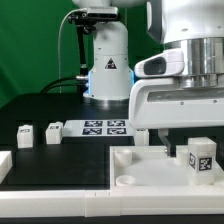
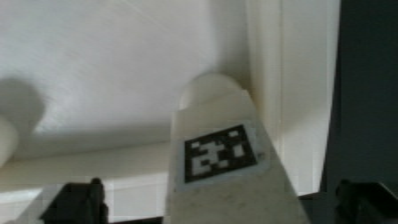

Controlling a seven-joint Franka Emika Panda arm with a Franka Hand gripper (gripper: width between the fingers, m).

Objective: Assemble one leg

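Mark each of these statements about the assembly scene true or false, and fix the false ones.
1. Two small legs lie on the black table at the exterior view's left. True.
2. The marker board carries only one tag. False: it carries several tags.
3. A leg with a tag stands on the large white table piece at the exterior view's right. True.
4. The pincer is far from any part. False: in the wrist view a tagged leg lies right between its fingertips.
5. The background is red. False: it is green.
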